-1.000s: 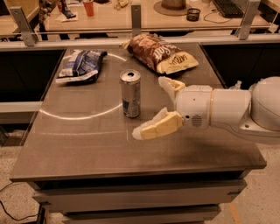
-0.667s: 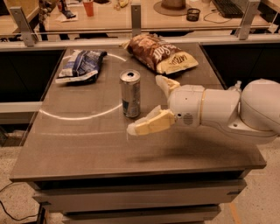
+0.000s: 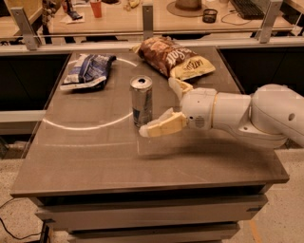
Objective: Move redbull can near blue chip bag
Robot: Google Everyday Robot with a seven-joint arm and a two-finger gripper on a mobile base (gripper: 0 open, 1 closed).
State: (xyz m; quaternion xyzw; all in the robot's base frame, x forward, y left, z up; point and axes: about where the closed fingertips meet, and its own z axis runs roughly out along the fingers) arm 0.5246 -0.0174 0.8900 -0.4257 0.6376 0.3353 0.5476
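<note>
The redbull can (image 3: 141, 100) stands upright near the middle of the table, slim and silver with blue low on its side. The blue chip bag (image 3: 88, 70) lies at the table's far left, well apart from the can. My gripper (image 3: 158, 106) reaches in from the right, just right of the can, open and holding nothing. Its near finger (image 3: 161, 127) ends close to the front of the can's base. Its far finger (image 3: 178, 87) is behind and to the right of the can. The can is not fully between the fingers.
A larger brown and yellow chip bag (image 3: 173, 59) lies at the table's (image 3: 95, 156) back, behind my gripper. A white arc is marked on the tabletop left of the can. A rail and a cluttered desk (image 3: 142, 14) stand beyond the table's far edge.
My gripper has moved left toward the can, its near finger now reaching the front of the can's base. The can and both bags have not moved.
</note>
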